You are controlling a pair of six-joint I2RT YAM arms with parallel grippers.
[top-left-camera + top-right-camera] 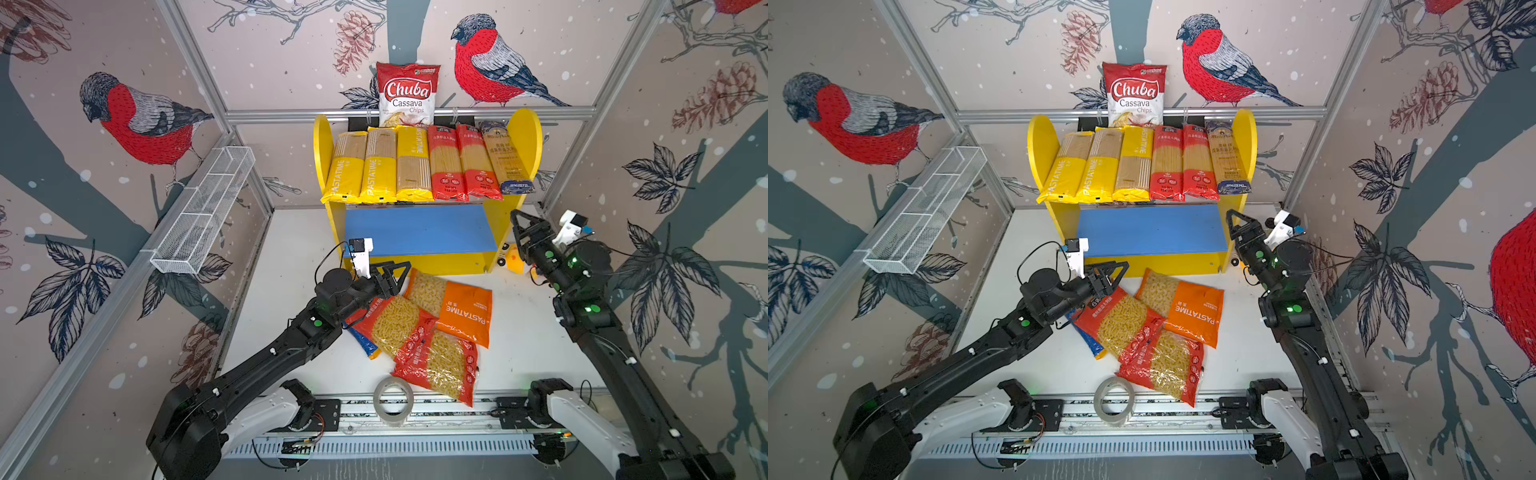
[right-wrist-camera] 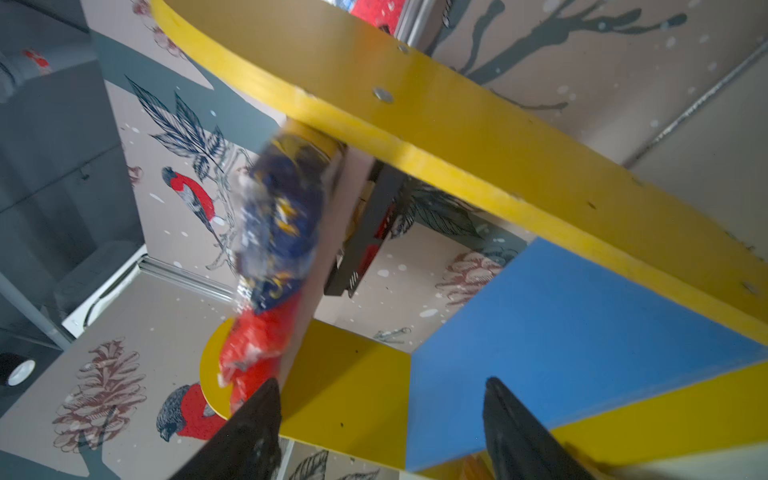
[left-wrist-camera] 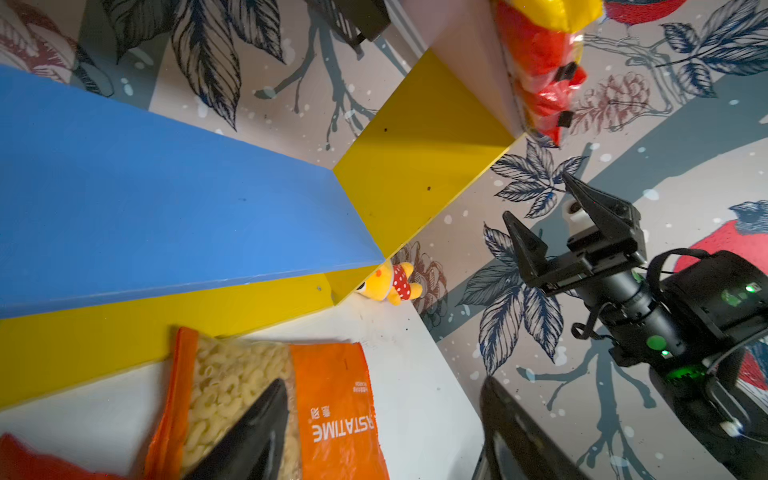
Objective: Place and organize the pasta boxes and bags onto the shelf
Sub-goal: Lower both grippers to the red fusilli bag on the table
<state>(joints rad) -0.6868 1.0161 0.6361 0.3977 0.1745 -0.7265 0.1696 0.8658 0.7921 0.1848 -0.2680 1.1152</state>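
In both top views the left claw (image 1: 401,277) stands wide and empty at the edge of the pile of short-pasta bags (image 1: 415,332) on the counter (image 1: 523,332), the orange PASTATIME bag (image 1: 461,311) just past its tips. The right claw (image 1: 524,220), also spread and empty, sits beside the shelf (image 1: 528,145), below six long spaghetti packs (image 1: 415,166). Left wrist view: the orange PASTATIME bag lies at the left claw's tips, the blue lower board (image 3: 166,208) beyond. Right wrist view: the navy-gold spaghetti pack (image 2: 282,216) overhangs ahead of the right claw
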